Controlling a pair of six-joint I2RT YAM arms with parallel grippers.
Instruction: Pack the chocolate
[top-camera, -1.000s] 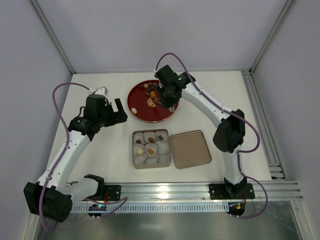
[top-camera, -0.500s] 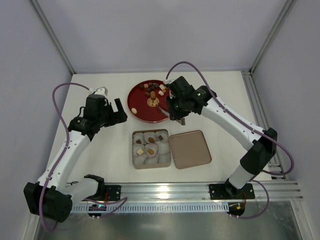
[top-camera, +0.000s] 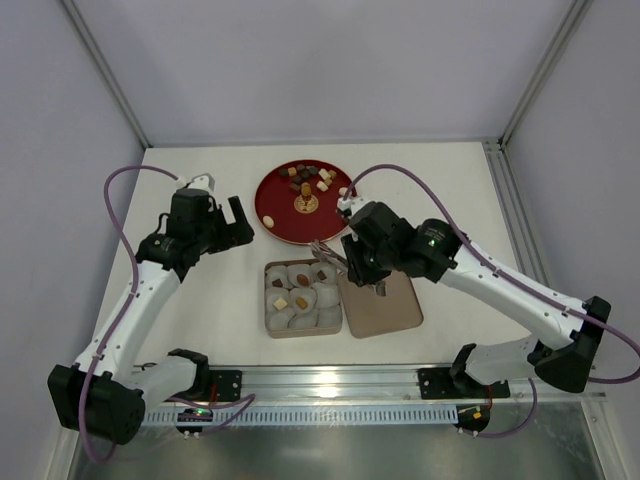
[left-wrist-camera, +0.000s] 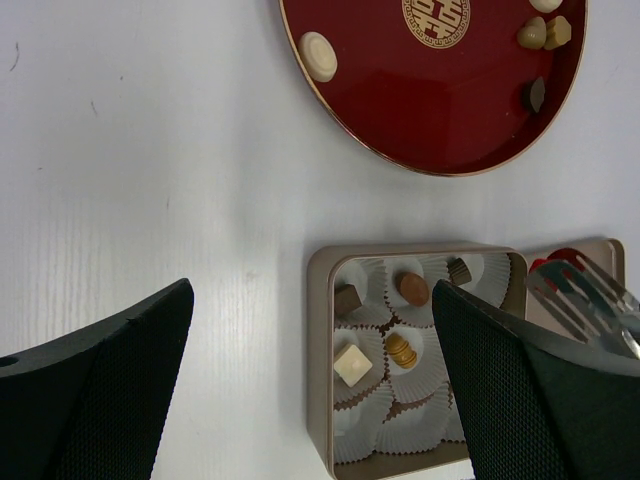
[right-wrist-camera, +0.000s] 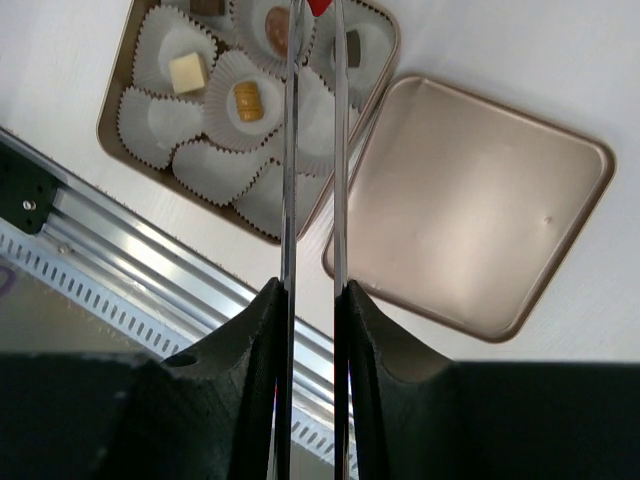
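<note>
Loose chocolate lies on the red plate; a cream piece sits at the plate's left rim. My right gripper is shut on thin metal tongs, whose tips pinch a reddish chocolate over the far right corner of the tin. The tin's paper cups hold a white square, a gold piece, a brown oval and dark pieces. My left gripper hangs open above the table left of the tin, holding nothing.
The tin's lid lies flat beside the tin on its right, under my right wrist. An aluminium rail runs along the near edge. Walls enclose the table on three sides.
My right arm has swung from the red plate toward me, carrying the tongs to the tin's far right corner. The left arm has not moved.
</note>
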